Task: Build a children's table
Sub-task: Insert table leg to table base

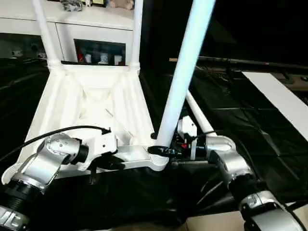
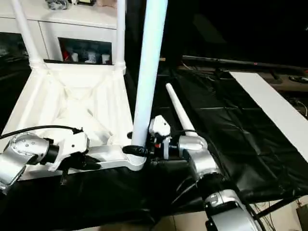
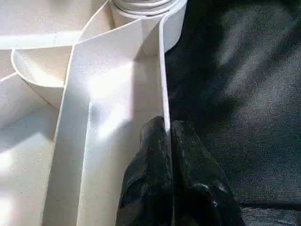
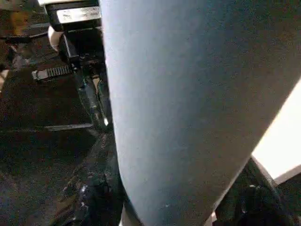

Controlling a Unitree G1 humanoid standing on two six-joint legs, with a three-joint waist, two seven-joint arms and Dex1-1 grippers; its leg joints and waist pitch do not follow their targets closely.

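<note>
Tabletop [image 1: 91,103] lies underside up on the black sheet [image 1: 240,130], filling the left half of the head frames. Two legs [image 1: 44,30] stand in the far corner sockets at upper left. A third leg [image 1: 180,79] rises from the near right socket [image 1: 159,161], centre frame, tilting toward the upper right. A fourth leg [image 2: 179,111] lies loose on the sheet just right of it.

Left gripper [image 3: 168,136]: fingers clenched on the thin edge rib [image 3: 163,84] of the tabletop. Right gripper [image 1: 166,151]: clamped round the base of the tilted leg at the socket collar.

Risks, as I judge them:
- Leg looks off vertical; pressing it home like this could jam it or leave it half seated.
- Rib is a thin hold; a hard push might slip the pinch and slide the tabletop.
- Loose leg sits close to the right forearm and could get nudged.
</note>
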